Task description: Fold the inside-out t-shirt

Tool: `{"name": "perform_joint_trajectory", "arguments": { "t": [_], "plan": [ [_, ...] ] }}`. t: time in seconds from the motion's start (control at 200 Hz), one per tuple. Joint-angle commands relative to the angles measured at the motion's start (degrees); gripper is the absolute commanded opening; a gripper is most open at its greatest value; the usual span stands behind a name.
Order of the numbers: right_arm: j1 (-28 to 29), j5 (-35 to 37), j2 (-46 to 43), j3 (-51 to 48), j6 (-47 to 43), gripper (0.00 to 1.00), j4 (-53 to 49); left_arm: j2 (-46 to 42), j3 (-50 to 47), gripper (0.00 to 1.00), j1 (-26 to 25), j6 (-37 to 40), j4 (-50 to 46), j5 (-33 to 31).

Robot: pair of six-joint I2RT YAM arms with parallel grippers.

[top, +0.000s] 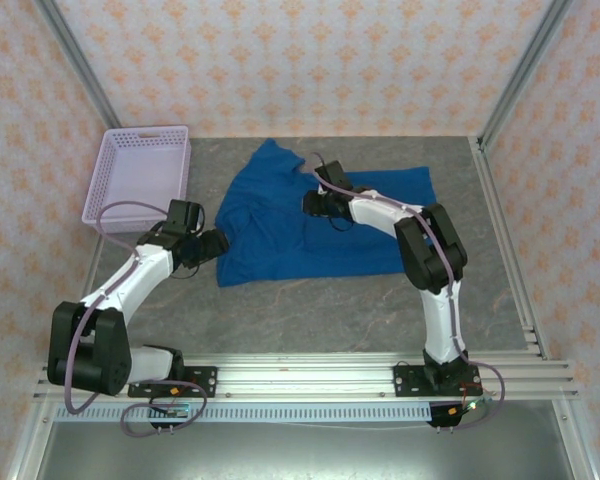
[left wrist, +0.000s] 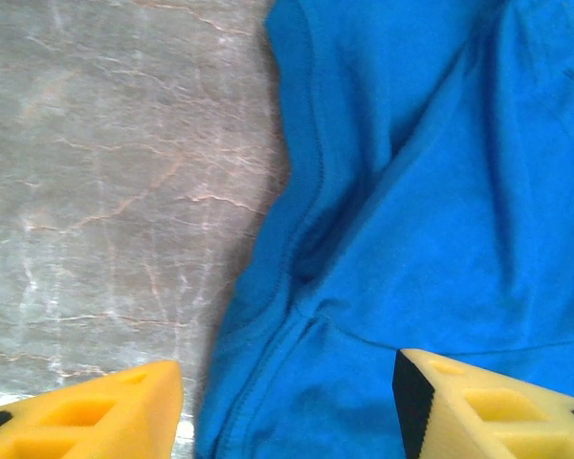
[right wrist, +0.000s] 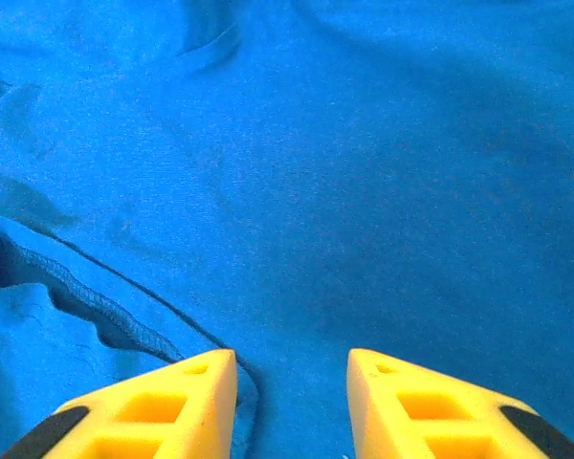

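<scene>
The royal-blue t-shirt lies spread over the middle of the grey counter, rumpled, with one sleeve reaching toward the far wall and its near hem running roughly straight across. A lavender basket stands at the far left corner, well apart from the cloth.

The left pincer sits at the shirt's left edge, near the near-left corner of the cloth. In the left wrist view its yellow fingers are spread wide. One finger is over bare counter and the other over blue fabric, so the stitched edge of the shirt runs down between them. Nothing is pinched there.

The right pincer reaches in over the middle of the shirt, with cloth on every side of it. In the right wrist view its fingers stand apart with a moderate gap, and flat blue fabric shows through that gap, not gathered or gripped. A folded edge with a line of stitching crosses from the left and ends just beside one fingertip. I cannot tell whether the tips touch the cloth beneath them.
</scene>
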Motion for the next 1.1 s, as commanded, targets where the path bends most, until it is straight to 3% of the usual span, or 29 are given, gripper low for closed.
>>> {"name": "perform_joint_trajectory", "arguments": {
  "t": [0.0, 0.135, 0.27, 0.455, 0.716, 1.096],
  "plan": [
    [-1.2, 3.3, -8.7, -5.1, -2.4, 0.38, -5.1, -1.3, -0.1, 0.64, -3.2, 0.7, 1.8, 2.6],
    [-8.5, 4.3, -22.0, -19.2, -0.7, 0.41, -10.3, 1.1, 0.6, 0.67, -9.9, -0.3, 5.4, 4.2],
    [-19.6, 5.2, -33.5, -30.5, 2.0, 0.43, -16.7, 6.6, 1.9, 0.66, -10.2, -3.5, 6.9, 5.2],
    [-31.6, 4.9, -32.9, -33.8, 3.3, 0.44, -16.8, 13.3, 3.4, 0.65, -8.3, -2.7, 6.8, 5.2],
    [-37.1, -1.0, -19.9, -29.3, 3.3, 0.43, -22.2, 15.9, 1.3, 0.64, -7.4, -1.0, 4.3, 3.5],
    [-37.9, 2.8, -34.2, -44.8, 10.1, 0.42, -26.2, 7.7, -11.3, 0.64, -7.8, -2.2, -0.4, 1.9]
  ]
}}
